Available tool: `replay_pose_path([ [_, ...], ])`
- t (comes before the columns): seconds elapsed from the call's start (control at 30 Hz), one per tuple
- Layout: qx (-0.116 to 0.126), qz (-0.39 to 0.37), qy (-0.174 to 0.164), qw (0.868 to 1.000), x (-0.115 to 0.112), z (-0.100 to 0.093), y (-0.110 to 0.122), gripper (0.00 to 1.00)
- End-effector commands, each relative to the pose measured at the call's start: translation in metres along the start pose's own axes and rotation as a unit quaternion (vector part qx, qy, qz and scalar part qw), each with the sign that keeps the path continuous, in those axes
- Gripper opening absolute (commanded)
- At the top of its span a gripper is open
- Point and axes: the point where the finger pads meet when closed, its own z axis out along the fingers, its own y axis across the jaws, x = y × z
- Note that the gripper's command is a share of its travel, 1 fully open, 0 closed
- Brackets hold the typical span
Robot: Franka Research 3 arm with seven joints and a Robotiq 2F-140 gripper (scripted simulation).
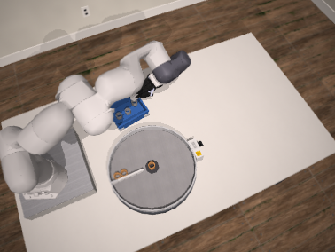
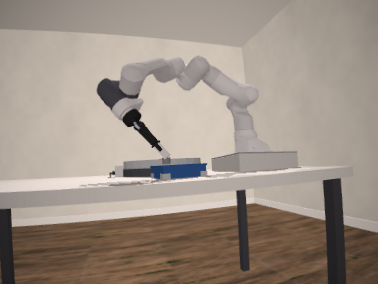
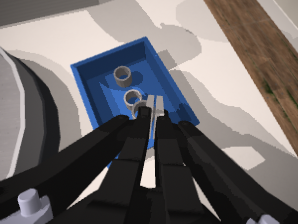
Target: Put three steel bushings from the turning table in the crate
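Note:
My gripper (image 3: 154,105) hangs tilted over the blue crate (image 3: 131,95), fingers nearly together. They pinch the wall of a steel bushing (image 3: 135,113), whose rim shows just left of the fingertips. Two more steel bushings (image 3: 122,75) (image 3: 132,98) stand in the crate. In the top view the gripper (image 1: 133,103) is above the crate (image 1: 131,114), next to the turning table (image 1: 151,167). Three brass-coloured bushings are on the turning table: one at its centre (image 1: 151,167) and two near its left rim (image 1: 120,173).
The robot's grey base block (image 1: 53,182) stands left of the turning table. A small white and yellow box (image 1: 196,148) sits at the table's right rim. The white table top ends at wooden floor on all sides.

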Motion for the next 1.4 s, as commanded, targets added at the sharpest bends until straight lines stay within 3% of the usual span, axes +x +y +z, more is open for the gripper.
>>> replay_pose_path([
  [0.0, 0.001, -0.002, -0.002, 1.0, -0.002, -0.001, -0.001, 0.0],
  [0.87, 0.001, -0.002, -0.002, 1.0, -0.002, 0.0, -0.001, 0.0],
  [1.37, 0.001, -0.002, -0.002, 1.0, -0.012, 0.011, -0.001, 0.0],
])
